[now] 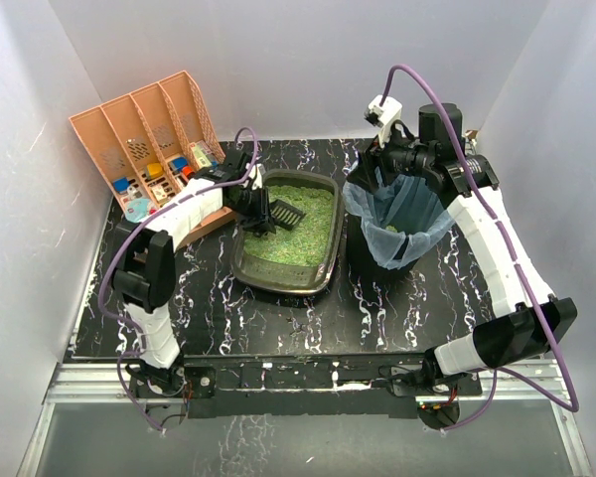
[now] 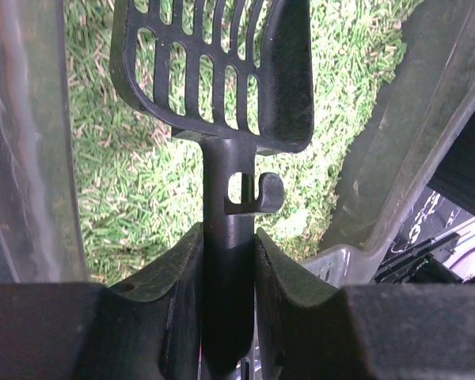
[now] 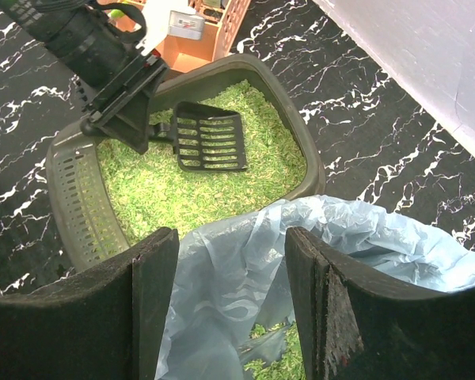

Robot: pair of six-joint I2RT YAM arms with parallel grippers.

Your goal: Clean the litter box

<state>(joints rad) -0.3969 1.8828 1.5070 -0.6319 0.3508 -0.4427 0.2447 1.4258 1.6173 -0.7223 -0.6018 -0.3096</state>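
Note:
The dark olive-grey litter box (image 1: 283, 285) sits mid-table, full of green litter (image 1: 303, 238). My left gripper (image 1: 258, 214) is over its left half, shut on the handle of a black slotted scoop (image 1: 284, 216). In the left wrist view the scoop (image 2: 222, 71) points away over the litter and the jaws (image 2: 228, 245) clamp its handle. The scoop's blade looks empty. My right gripper (image 1: 377, 169) is open at the far rim of the black bin (image 1: 372, 266). In the right wrist view the pale blue bag liner (image 3: 245, 269) lies between its spread fingers (image 3: 231, 261), with the litter box (image 3: 67, 198) and scoop (image 3: 210, 136) beyond.
A peach-orange slotted desk organiser (image 1: 144, 139) with small items stands at the back left, close behind the left arm. The bin stands right against the litter box's right side, with some green litter in the bag. White walls enclose the table.

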